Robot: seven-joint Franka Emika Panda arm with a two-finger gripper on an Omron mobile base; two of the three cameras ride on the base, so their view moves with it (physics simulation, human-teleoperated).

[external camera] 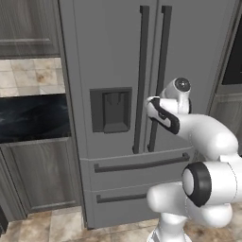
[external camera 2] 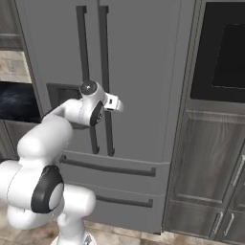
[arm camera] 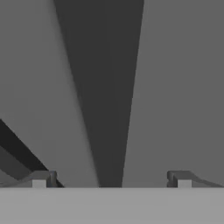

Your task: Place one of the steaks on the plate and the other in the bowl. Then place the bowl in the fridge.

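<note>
Gripper (arm camera: 111,179) wide open, empty — fridge (external camera: 118,56) handle (arm camera: 109,109) at twelve o'clock; stiff, heavy door — grasp mid-bar.

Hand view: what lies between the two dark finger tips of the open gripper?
A dark vertical handle of the tall grey metal fridge runs up between the gripper's spread tips.

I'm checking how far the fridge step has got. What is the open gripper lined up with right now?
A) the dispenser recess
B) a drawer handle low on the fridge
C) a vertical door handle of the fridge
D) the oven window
C: in the hand view the gripper has its fingertips apart either side of a dark vertical door handle of the shut fridge.
</note>
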